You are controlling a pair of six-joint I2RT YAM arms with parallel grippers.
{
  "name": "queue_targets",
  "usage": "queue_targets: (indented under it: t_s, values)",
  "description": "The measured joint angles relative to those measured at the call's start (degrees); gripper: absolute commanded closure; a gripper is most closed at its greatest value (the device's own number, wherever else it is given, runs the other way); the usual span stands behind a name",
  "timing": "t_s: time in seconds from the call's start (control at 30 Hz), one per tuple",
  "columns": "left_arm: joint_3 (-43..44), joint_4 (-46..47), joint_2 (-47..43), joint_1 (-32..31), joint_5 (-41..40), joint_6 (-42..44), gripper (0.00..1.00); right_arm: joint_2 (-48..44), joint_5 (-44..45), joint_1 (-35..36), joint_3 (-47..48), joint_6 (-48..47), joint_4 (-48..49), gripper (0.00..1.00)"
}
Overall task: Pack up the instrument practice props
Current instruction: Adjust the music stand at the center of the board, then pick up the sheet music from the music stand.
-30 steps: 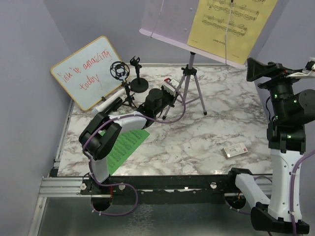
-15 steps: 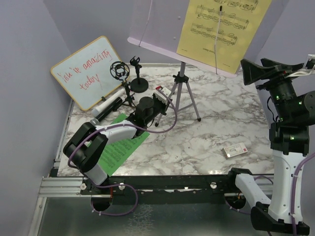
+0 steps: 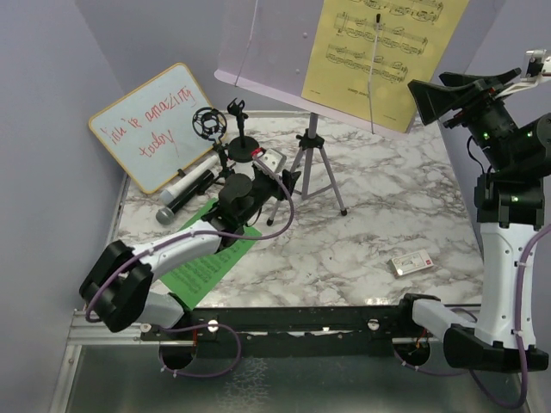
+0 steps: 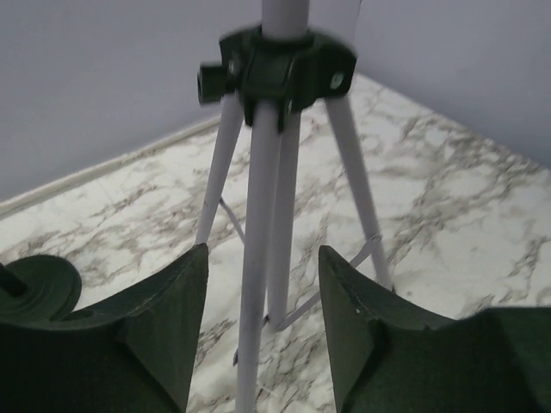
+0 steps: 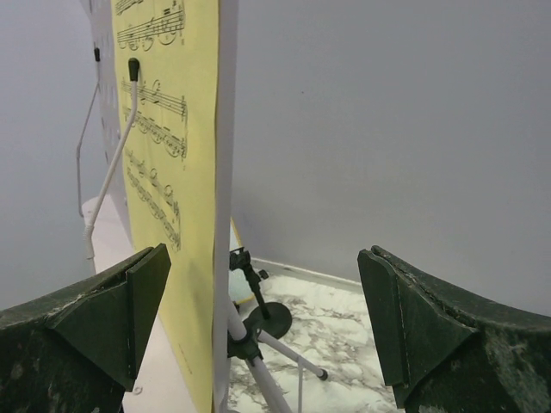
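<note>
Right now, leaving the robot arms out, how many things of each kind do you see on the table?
Microphones: 2
Mic stands: 2 (ring-mount tripod, round-base holder)
Music rack on its tripod: 1
Music sheets: 2 (yellow, green)
Whiteboard: 1
Small white device: 1
Total: 9

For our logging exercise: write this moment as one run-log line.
left end effector: open, straddling stand leg | right end effector: open by yellow sheet edge
</note>
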Motion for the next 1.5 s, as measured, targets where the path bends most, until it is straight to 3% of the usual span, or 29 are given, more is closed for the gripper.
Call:
queue_targets:
  t_s: [0.27, 0.43, 0.63, 0.87, 1.23, 1.5]
  values:
    - [5.3, -9.0, -11.8, -5.0, -2.8, -7.1, 0.37, 3.9, 0.7, 3.9, 4.2, -2.9, -2.4, 0.00]
    - [19.4, -22.8, -13.3, -7.7, -3.8, -13.3, 0.36, 4.8, 1.5, 5.7, 5.7, -4.7, -3.5, 0.00]
    - [30.2, -30.9, -14.5, -9.3, -3.4, -19.8, 0.36, 5.6, 3.4, 7.6, 6.3, -7.1, -4.1, 0.00]
    - [45.0, -34.5, -9.3, -12.4, -1.4, -23.8, 0.36, 6.5, 4.2, 8.5, 6.6, -8.8, -4.6, 0.00]
    - [63.2, -37.5, 5.2, -15.4, -3.2, -22.4, 0.40, 6.6, 4.5, 9.0, 6.6, -10.4, -4.5, 0.00]
    - [70.8, -37.3, 11.6, -16.0, -8.0, -20.5, 0.43, 6.8, 4.4, 9.3, 6.6, -11.3, -4.2, 0.00]
